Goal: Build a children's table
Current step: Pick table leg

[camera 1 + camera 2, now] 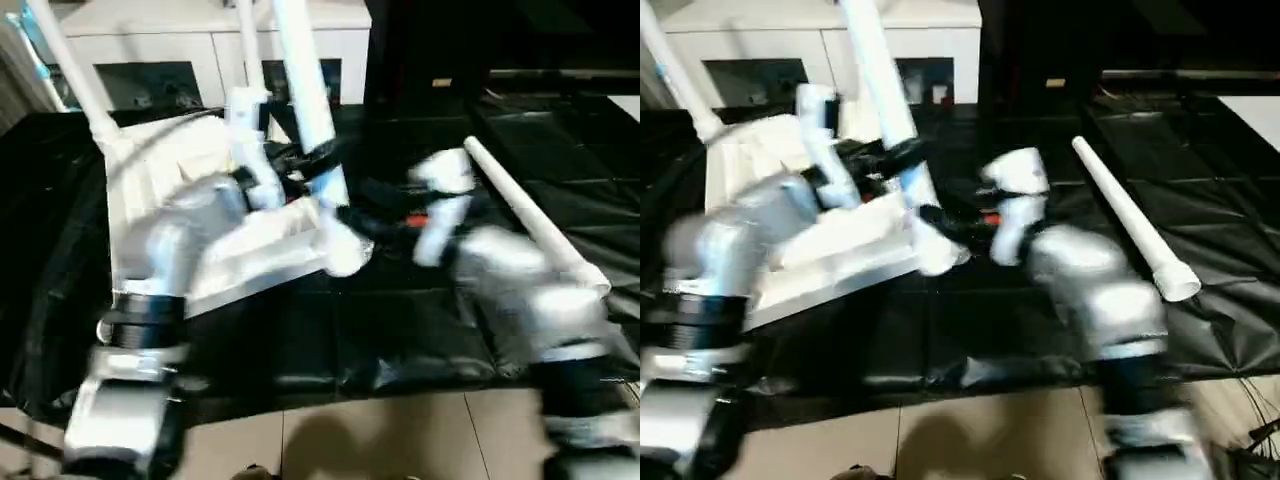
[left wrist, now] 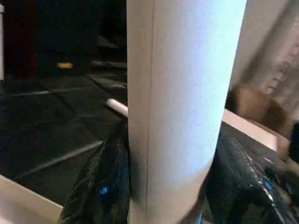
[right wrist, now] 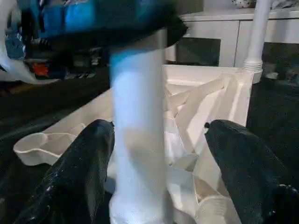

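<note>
I read this as an indoor test room set up like a home: a work table (image 1: pixel 420 330) draped in black sheeting, beige floor tiles (image 1: pixel 400 440) at six o'clock, and a white glass-door cabinet (image 1: pixel 190 50) at eleven o'clock.

Two silver forearms (image 1: pixel 190 235) of rounded, brushed-looking metal reach into the stereo view, each ringed near its base by a black band (image 1: pixel 140 320) above a paler grey collar. White moulded housings (image 1: pixel 1015 180) cap the wrists, with a small red-orange spot (image 1: pixel 418 220) between dark cables. Close up, the right hand (image 3: pixel 159 177) has two thick, glossy black fingers (image 3: pixel 79 172) with rounded tips; the left hand's fingers (image 2: pixel 100 186) are the same shiny black, with blue glints.
</note>
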Controlling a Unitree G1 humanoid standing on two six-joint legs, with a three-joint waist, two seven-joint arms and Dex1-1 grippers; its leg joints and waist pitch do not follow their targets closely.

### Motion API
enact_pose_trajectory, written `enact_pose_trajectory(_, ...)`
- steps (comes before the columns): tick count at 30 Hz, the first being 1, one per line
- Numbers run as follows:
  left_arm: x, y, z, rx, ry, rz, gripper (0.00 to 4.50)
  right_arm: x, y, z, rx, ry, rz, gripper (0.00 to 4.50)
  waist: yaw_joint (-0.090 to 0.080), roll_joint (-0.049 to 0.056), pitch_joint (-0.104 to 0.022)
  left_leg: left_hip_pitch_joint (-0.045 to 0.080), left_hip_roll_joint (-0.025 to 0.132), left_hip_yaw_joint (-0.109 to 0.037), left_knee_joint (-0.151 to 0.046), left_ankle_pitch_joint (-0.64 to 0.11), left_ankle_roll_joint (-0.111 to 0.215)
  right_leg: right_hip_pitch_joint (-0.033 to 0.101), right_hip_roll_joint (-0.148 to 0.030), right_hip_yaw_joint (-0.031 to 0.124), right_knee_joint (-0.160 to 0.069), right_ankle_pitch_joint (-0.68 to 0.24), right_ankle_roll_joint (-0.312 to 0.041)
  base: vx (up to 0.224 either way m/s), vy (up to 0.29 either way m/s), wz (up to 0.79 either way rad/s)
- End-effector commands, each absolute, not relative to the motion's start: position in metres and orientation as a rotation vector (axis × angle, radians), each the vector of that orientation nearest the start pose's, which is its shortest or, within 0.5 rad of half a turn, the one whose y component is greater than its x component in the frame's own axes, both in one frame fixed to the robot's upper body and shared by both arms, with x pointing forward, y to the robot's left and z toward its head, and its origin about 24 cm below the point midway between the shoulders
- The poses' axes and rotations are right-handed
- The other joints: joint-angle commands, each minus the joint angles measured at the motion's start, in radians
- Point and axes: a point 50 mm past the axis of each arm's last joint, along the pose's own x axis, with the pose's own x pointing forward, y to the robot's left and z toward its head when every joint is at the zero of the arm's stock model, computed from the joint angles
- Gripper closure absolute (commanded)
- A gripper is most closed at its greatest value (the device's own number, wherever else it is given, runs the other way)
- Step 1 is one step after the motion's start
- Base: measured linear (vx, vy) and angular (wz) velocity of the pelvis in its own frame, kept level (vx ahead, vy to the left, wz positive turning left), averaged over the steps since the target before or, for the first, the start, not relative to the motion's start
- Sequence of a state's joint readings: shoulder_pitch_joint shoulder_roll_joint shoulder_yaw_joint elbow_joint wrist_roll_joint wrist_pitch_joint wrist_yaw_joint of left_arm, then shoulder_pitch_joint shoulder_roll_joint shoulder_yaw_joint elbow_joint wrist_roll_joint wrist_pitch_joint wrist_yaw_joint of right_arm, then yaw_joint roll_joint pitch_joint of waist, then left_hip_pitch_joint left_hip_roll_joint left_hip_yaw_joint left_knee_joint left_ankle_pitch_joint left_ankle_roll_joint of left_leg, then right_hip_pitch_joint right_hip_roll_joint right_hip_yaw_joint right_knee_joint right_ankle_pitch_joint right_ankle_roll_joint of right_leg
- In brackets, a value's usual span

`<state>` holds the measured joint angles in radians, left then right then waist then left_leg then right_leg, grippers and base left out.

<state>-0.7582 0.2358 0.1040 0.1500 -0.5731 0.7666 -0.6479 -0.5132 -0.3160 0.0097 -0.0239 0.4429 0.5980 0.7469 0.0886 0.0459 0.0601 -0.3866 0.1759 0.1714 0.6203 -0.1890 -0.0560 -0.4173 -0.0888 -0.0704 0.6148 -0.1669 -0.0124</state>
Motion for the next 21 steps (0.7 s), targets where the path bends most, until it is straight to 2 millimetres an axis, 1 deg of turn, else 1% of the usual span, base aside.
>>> enact_pose_trajectory(1, 0.339, 0.113, 0.204, -0.330, 0.057, -1.031, 2.66, 0.308, -0.130, 0.161, 0.121, 0.053, 1.021, 0.67, 0.002, -0.003, -0.081, 0.015, 0.034, -0.011, -0.070, -0.131, 0.063, 0.069, -0.048, 0.041, -0.059, -0.134, -0.233, 0.000, 0.000, 0.00)
enact_pose_trajectory(2, 0.339, 0.115, 0.206, -0.344, 0.065, -1.056, 2.66, 0.307, -0.132, 0.162, 0.124, 0.066, 1.037, 0.64, 0.002, -0.002, -0.079, 0.014, 0.036, -0.011, -0.071, -0.131, 0.059, 0.066, -0.047, 0.041, -0.060, -0.142, -0.233, 0.000, 0.000, 0.00)
enact_pose_trajectory(3, 0.338, 0.116, 0.209, -0.360, 0.079, -1.095, 2.66, 0.306, -0.134, 0.163, 0.114, 0.083, 1.055, 0.56, 0.002, -0.003, -0.082, 0.015, 0.033, -0.012, -0.069, -0.126, 0.055, 0.068, -0.047, 0.039, -0.058, -0.144, -0.234, 0.000, 0.000, 0.00)
enact_pose_trajectory(4, 0.338, 0.116, 0.209, -0.363, 0.082, -1.102, 2.66, 0.306, -0.135, 0.163, 0.110, 0.086, 1.058, 0.43, 0.002, -0.002, -0.081, 0.015, 0.034, -0.011, -0.070, -0.125, 0.055, 0.066, -0.047, 0.040, -0.060, -0.145, -0.234, 0.000, 0.000, 0.00)
enact_pose_trajectory(5, 0.335, 0.116, 0.209, -0.360, 0.096, -1.138, 2.66, 0.306, -0.136, 0.162, 0.108, 0.101, 1.065, 0.43, 0.002, -0.004, -0.080, 0.013, 0.034, -0.011, -0.070, -0.124, 0.051, 0.067, -0.048, 0.040, -0.061, -0.150, -0.234, 0.000, 0.000, 0.00)
enact_pose_trajectory(6, 0.331, 0.115, 0.208, -0.371, 0.124, -1.197, 2.66, 0.307, -0.138, 0.163, 0.101, 0.111, 1.068, 0.30, 0.002, -0.003, -0.078, 0.013, 0.034, -0.012, -0.071, -0.127, 0.050, 0.066, -0.048, 0.039, -0.061, -0.161, -0.232, 0.000, 0.000, 0.00)
enact_pose_trajectory(7, 0.330, 0.115, 0.208, -0.375, 0.129, -1.209, 2.66, 0.307, -0.138, 0.163, 0.101, 0.114, 1.069, 0.18, 0.001, -0.005, -0.079, 0.011, 0.033, -0.011, -0.071, -0.119, 0.046, 0.068, -0.048, 0.040, -0.061, -0.167, -0.230, 0.000, 0.000, 0.00)
enact_pose_trajectory(8, 0.330, 0.115, 0.208, -0.377, 0.134, -1.217, 2.66, 0.307, -0.138, 0.164, 0.102, 0.116, 1.070, 0.18, 0.001, -0.006, -0.079, 0.013, 0.033, -0.010, -0.070, -0.120, 0.046, 0.067, -0.048, 0.040, -0.062, -0.170, -0.230, 0.000, 0.000, 0.00)
enact_pose_trajectory(9, 0.329, 0.114, 0.208, -0.379, 0.140, -1.229, 2.66, 0.306, -0.138, 0.164, 0.103, 0.119, 1.078, 0.15, 0.002, -0.007, -0.081, 0.013, 0.033, -0.010, -0.068, -0.110, 0.047, 0.067, -0.049, 0.040, -0.059, -0.164, -0.231, 0.000, 0.000, 0.00)
enact_pose_trajectory(10, 0.328, 0.113, 0.207, -0.378, 0.145, -1.245, 2.66, 0.305, -0.138, 0.164, 0.110, 0.123, 1.095, 0.15, 0.002, -0.007, -0.080, 0.012, 0.034, -0.010, -0.068, -0.108, 0.049, 0.067, -0.048, 0.040, -0.060, -0.165, -0.231, 0.000, 0.000, 0.00)
enact_pose_trajectory(11, 0.326, 0.111, 0.207, -0.379, 0.151, -1.268, 2.66, 0.303, -0.137, 0.165, 0.124, 0.127, 1.118, 0.15, 0.002, -0.010, -0.081, 0.011, 0.032, -0.010, -0.068, -0.104, 0.053, 0.070, -0.049, 0.040, -0.060, -0.167, -0.230, 0.000, 0.000, 0.00)
enact_pose_trajectory(13, 0.324, 0.109, 0.207, -0.382, 0.155, -1.296, 2.66, 0.301, -0.135, 0.165, 0.146, 0.133, 1.147, 0.15, 0.004, -0.008, -0.082, 0.011, 0.034, -0.010, -0.068, -0.096, 0.059, 0.068, -0.049, 0.040, -0.059, -0.162, -0.231, 0.000, 0.000, 0.00)
enact_pose_trajectory(17, 0.321, 0.106, 0.208, -0.408, 0.154, -1.334, 2.66, 0.298, -0.132, 0.165, 0.179, 0.145, 1.182, 0.15, 0.004, -0.008, -0.082, 0.011, 0.034, -0.009, -0.067, -0.099, 0.058, 0.068, -0.048, 0.039, -0.060, -0.158, -0.234, 0.000, 0.000, 0.00)
enact_pose_trajectory(20, 0.319, 0.104, 0.209, -0.404, 0.149, -1.366, 2.66, 0.295, -0.128, 0.163, 0.196, 0.165, 1.221, 0.15, 0.005, -0.009, -0.081, 0.012, 0.035, -0.010, -0.068, -0.097, 0.057, 0.068, -0.049, 0.040, -0.061, -0.169, -0.228, 0.000, 0.000, 0.00)
enact_pose_trajectory(21, 0.319, 0.102, 0.212, -0.421, 0.109, -1.378, 2.66, 0.293, -0.125, 0.159, 0.187, 0.186, 1.241, 0.15, 0.005, -0.010, -0.082, 0.011, 0.035, -0.010, -0.068, -0.095, 0.056, 0.068, -0.049, 0.040, -0.060, -0.165, -0.229, 0.000, 0.000, 0.00)
